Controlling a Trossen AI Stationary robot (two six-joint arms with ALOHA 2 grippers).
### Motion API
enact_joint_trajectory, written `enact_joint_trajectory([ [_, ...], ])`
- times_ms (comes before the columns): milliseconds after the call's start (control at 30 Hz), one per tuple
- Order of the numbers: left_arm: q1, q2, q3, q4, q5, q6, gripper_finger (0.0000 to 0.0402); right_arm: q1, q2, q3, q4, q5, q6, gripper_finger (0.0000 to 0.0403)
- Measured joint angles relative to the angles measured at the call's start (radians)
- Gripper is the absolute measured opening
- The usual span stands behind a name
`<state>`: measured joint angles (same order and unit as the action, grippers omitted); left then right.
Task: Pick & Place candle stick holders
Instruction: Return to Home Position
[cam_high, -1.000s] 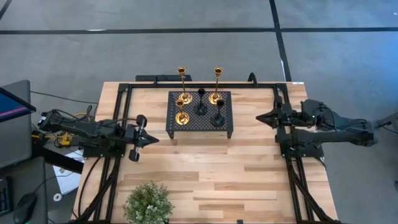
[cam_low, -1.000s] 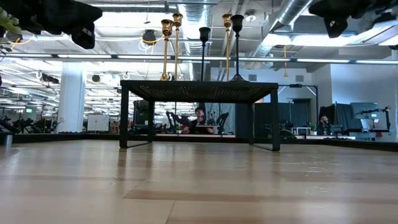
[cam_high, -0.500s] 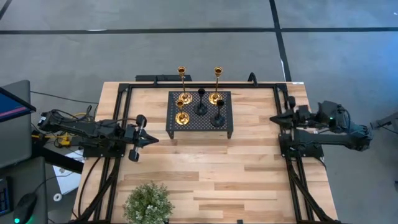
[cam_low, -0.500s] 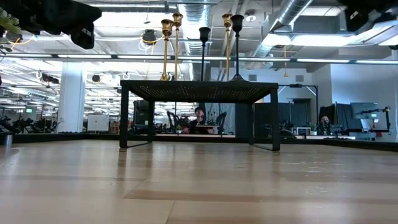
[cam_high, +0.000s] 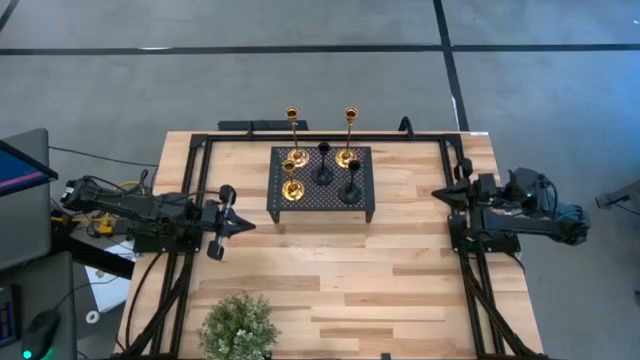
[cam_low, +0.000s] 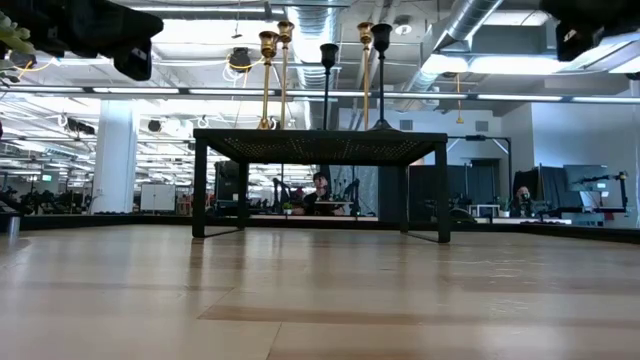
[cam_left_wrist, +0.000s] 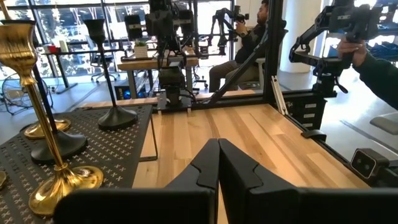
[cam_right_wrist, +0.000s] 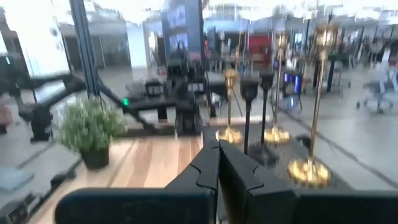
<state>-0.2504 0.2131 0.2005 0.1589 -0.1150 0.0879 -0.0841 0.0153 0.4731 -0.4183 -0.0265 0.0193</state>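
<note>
Candle stick holders (cam_high: 322, 176), gold and matte black: on black perforated metal stand (cam_high: 310, 200), between your left gripper (cam_high: 249, 226) and right gripper (cam_high: 435, 191), both clenched empty.

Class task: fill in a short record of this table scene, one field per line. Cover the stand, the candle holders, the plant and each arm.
Stand: black perforated stand at the far middle of the table.
Holders: five candle holders, all upright on the stand, three gold and two black.
Plant: green potted plant at the table's near edge, toward the left.
Left arm: left gripper shut and empty, left of the stand, not touching it.
Right arm: right gripper shut and empty, at the table's right edge, clear of the stand.
</note>
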Motion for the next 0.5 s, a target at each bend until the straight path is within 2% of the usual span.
enact_joint_trajectory([
  [133,0.000,0.000,0.000,-0.005,0.011,0.000,0.0004,0.000,-0.011,-0.057,0.007,0.000,-0.003,0.0000],
  [500,0.000,0.004,0.000,-0.010,0.011,-0.022,0.0004,0.000,-0.012,-0.262,0.221,0.002,-0.029,0.0000],
])
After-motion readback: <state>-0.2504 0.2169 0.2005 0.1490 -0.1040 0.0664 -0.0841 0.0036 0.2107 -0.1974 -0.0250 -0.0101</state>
